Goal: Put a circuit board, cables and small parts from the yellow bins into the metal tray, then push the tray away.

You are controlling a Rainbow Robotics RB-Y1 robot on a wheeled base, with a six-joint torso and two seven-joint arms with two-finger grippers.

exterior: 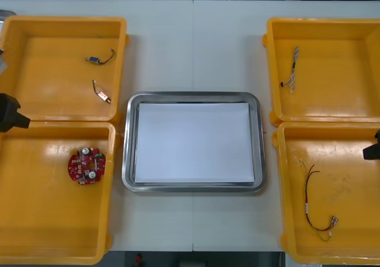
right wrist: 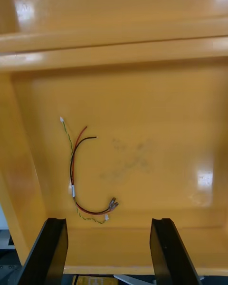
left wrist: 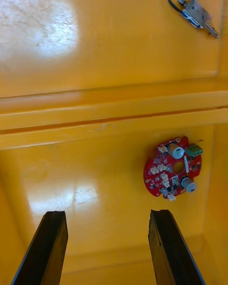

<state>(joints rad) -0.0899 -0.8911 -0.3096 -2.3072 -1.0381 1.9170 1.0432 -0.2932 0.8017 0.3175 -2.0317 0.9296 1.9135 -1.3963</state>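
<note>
Yellow bins flank an empty tray point(exterior: 193, 95) on the pale surface point(exterior: 193, 41), with both hands released and holding nothing. The left hand point(left wrist: 108, 214), fingers spread, hovers over the near left bin point(left wrist: 71, 171). The board point(left wrist: 173, 167) lies flat there, ahead of one finger and close to the wall on the tray side. The right hand point(right wrist: 109, 221), also spread, hangs above the near right bin point(right wrist: 156, 123). The cable point(right wrist: 76, 171) lies loose on that bin's floor, ahead of the fingers and nearer one than the other.

Trouble looks likeliest at the walls. A finger reaching round the board may strike the bin's side or skate the disc along the glossy floor. The thin cable could slip through a closing grip, or trail and snag the rim on the way out. Small parts point(exterior: 101, 58) in the far left bin look harder still to pinch.

Room is generous in the middle. The tray's white floor is bare, and beyond its far rim the surface runs open between the far bins, a lane for the push. The gaps between tray and bins are narrow on both sides, so a skewed shove might catch a bin corner.
</note>
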